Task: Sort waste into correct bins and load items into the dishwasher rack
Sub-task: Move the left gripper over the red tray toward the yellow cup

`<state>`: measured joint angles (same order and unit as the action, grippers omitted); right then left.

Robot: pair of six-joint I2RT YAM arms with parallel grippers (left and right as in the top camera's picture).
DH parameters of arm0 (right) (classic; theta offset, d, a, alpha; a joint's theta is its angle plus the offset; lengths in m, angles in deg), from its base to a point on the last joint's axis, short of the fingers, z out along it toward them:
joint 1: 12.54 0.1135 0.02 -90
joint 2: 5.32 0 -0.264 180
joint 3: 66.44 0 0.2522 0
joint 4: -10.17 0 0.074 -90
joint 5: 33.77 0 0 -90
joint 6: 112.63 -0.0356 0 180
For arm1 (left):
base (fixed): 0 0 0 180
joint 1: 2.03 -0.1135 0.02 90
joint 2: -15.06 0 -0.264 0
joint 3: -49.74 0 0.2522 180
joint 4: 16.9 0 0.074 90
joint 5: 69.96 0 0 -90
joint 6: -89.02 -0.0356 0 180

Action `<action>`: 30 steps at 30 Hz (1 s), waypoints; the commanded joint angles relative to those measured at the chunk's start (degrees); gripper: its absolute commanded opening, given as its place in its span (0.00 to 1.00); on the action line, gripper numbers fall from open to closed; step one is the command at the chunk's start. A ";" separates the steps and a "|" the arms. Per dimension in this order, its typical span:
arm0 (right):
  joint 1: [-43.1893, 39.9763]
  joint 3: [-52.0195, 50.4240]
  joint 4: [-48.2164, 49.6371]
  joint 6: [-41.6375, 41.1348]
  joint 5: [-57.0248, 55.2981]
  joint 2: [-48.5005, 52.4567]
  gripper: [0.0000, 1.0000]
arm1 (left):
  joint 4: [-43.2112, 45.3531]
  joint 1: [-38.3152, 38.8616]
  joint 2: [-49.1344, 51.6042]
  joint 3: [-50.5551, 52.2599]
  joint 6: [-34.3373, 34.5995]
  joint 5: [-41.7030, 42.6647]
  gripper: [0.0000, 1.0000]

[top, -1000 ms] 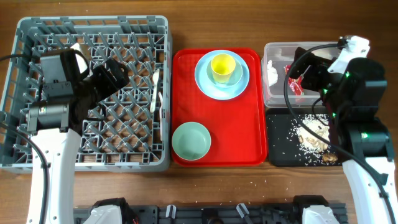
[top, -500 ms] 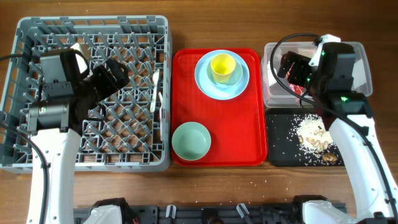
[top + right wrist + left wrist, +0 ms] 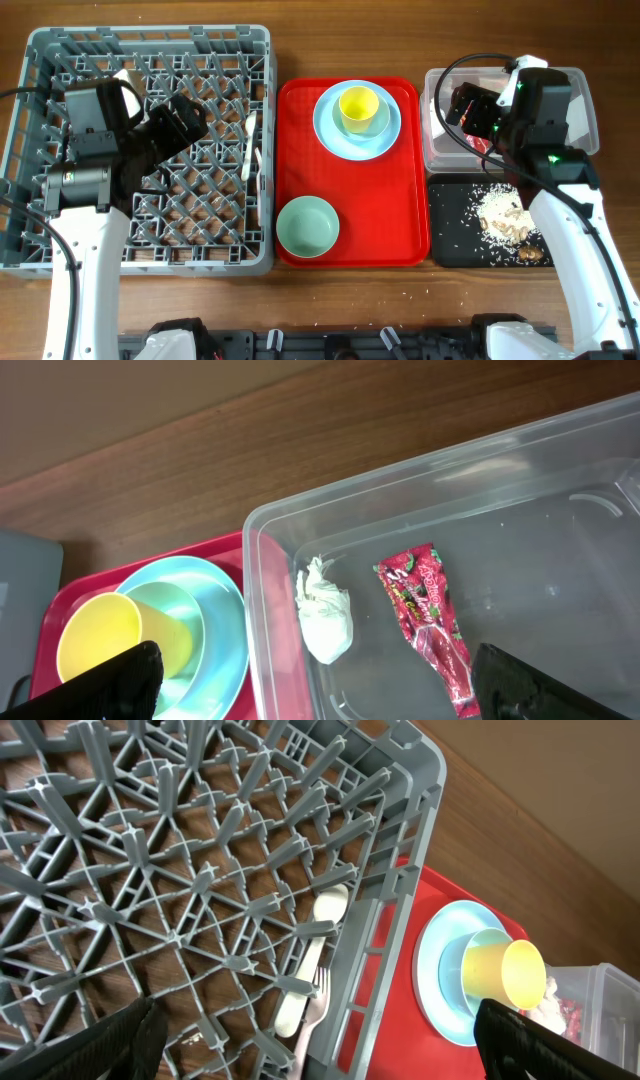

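My left gripper (image 3: 185, 120) hangs open and empty over the grey dishwasher rack (image 3: 150, 35). A white spoon (image 3: 312, 935) and fork (image 3: 318, 1005) lie by the rack's right wall. My right gripper (image 3: 470, 105) is open and empty above the clear tub (image 3: 590, 100), which holds the white tissue (image 3: 325, 620) and the red wrapper (image 3: 432, 620). The yellow cup (image 3: 358, 105) sits in the light blue bowl (image 3: 381, 118) on the light blue plate (image 3: 330, 135). The mint green bowl (image 3: 307, 225) stands at the near left of the red tray. Rice and brown scraps (image 3: 500, 220) lie in the black tray (image 3: 450, 240).
The red serving tray (image 3: 370, 210) lies between the rack and the bins. Cables run from both arms. No rice grains are scattered on the wooden table in front of the black tray.
The right arm swung left and back, bringing its gripper over the clear tub's left part, then held still. The left arm has not moved.
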<state>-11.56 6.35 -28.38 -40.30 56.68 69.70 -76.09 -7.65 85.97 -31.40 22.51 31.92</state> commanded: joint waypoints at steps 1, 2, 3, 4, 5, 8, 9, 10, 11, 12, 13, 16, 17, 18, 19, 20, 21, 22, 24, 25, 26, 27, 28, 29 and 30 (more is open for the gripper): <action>0.33 0.22 0.11 0.74 0.90 0.44 1.00 | 0.11 -0.17 -0.31 -0.72 0.61 0.28 1.00; 0.33 0.22 0.09 0.76 0.90 0.42 1.00 | 0.11 -0.17 -0.31 -0.72 0.61 0.28 1.00; 0.33 0.22 0.09 0.79 0.90 0.44 1.00 | 0.15 -0.17 -0.31 -0.72 0.72 0.31 1.00; 0.33 0.22 0.09 0.76 0.90 0.44 1.00 | 0.98 -0.17 -0.31 -0.72 1.05 0.31 1.00; 0.33 0.22 0.11 0.76 0.90 0.44 0.99 | 2.40 -0.17 -0.31 -0.72 1.09 0.33 1.00; 0.33 0.22 0.11 0.74 0.92 0.44 1.00 | 3.65 -0.11 -0.31 -0.72 4.48 7.74 1.00; 0.33 0.22 0.09 0.74 0.90 0.44 1.00 | 3.28 -0.02 -0.31 -0.70 4.07 14.14 1.00; 0.33 0.22 0.11 0.76 0.90 0.44 1.00 | 3.76 0.90 -0.07 -0.52 3.74 18.62 0.94; 0.33 0.22 0.11 0.74 0.90 0.44 1.00 | 4.04 3.17 0.20 -0.44 3.76 19.37 0.78; 0.33 0.22 0.11 0.76 0.90 0.44 1.00 | 4.04 5.64 0.55 -0.35 3.78 19.37 0.46; 0.33 0.22 0.11 0.74 0.92 0.44 1.00 | 4.09 8.68 1.22 -0.35 3.80 19.30 0.35; 0.33 0.22 0.11 0.74 0.90 0.44 1.00 | 4.55 18.08 3.65 -0.35 3.89 13.70 0.19; 0.33 0.22 0.11 0.74 0.90 0.50 1.00 | 4.52 23.06 5.31 -0.35 4.04 9.16 0.14; 0.33 0.22 0.11 0.74 0.90 0.52 1.00 | 4.70 27.04 7.04 -0.35 4.04 5.99 0.12; 0.33 0.22 0.09 0.74 0.90 0.52 1.00 | 5.03 30.62 8.72 -0.35 4.04 3.50 0.11; 0.33 0.22 0.11 0.76 0.92 0.52 1.00 | 5.88 34.42 10.99 -0.35 4.02 1.03 0.11; 0.33 0.22 0.11 0.76 0.90 0.52 1.00 | 7.06 37.94 13.25 -0.35 4.00 -1.60 0.12; 0.33 0.22 0.11 0.74 0.90 0.52 1.00 | 8.41 40.92 15.61 -0.35 4.00 -4.57 0.12; 0.33 0.22 0.11 0.74 0.90 0.52 1.00 | 11.47 45.16 19.85 -0.35 4.00 -9.53 0.11; 0.33 0.22 0.11 0.74 0.90 0.52 1.00 | 12.79 46.36 21.40 -0.35 4.02 -11.17 0.06; 0.33 0.22 0.11 0.76 0.90 0.52 1.00 | 14.12 47.19 22.93 -0.35 4.00 -12.31 0.04; 0.33 0.22 0.11 0.76 0.90 0.52 1.00 | 15.43 47.71 24.39 -0.35 4.00 -12.81 0.04; 0.33 0.22 0.11 0.76 0.90 0.52 1.00 | 16.57 47.91 25.73 -0.35 4.00 -12.83 0.04; 0.33 0.22 0.11 0.76 0.90 0.52 1.00 | 17.68 47.89 27.12 -0.35 4.00 -12.85 0.04; 0.33 0.22 0.11 0.76 0.90 0.52 1.00 | 18.38 47.71 28.02 -0.35 3.98 -12.92 0.04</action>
<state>-11.56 6.35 -28.36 -40.30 56.68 69.70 -59.17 40.23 111.52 -31.44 26.36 22.30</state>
